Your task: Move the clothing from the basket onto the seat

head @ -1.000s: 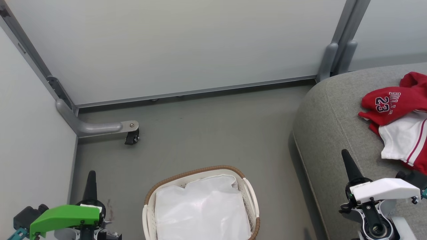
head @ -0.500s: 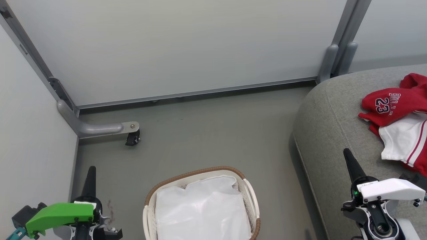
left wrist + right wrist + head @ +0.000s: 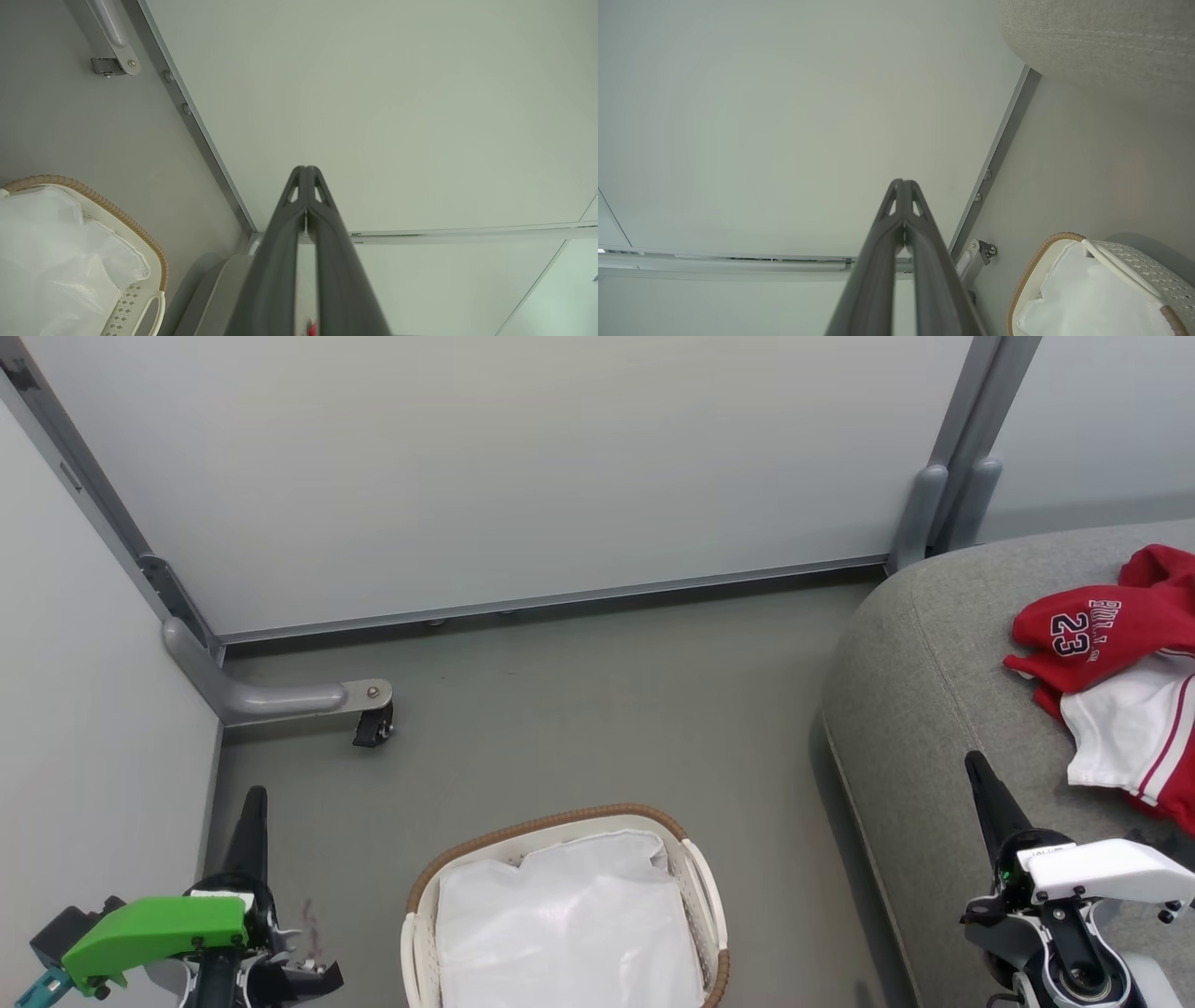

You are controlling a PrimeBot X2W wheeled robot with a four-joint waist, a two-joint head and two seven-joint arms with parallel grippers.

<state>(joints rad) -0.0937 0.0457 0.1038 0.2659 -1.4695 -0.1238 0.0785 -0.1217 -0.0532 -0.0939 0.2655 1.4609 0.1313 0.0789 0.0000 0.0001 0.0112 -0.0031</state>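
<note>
The red and white clothing (image 3: pixel 1116 667) with a "23" lies crumpled on the grey seat (image 3: pixel 943 709) at the right of the head view. On the floor at bottom centre stands the white basket (image 3: pixel 560 823) with its brown rim, a white liner inside it. My left gripper (image 3: pixel 254 795) is shut and empty at lower left, left of the basket. Shut and empty too, my right gripper (image 3: pixel 976 763) hovers over the seat's front edge, left of the clothing. The wrist views show each gripper's fingertips pressed together: left gripper (image 3: pixel 306 169), right gripper (image 3: pixel 902 182), with the basket (image 3: pixel 126 219) (image 3: pixel 1036 261) to one side.
Pale partition panels close off the back and left. A grey panel foot with a black caster (image 3: pixel 372 726) juts onto the floor at the left. Grey floor (image 3: pixel 579 709) stretches between the basket, the panels and the seat.
Both grippers have risen slightly. The whole picture has also shifted down a little, so the camera moved. Clothing and basket lie as before.
</note>
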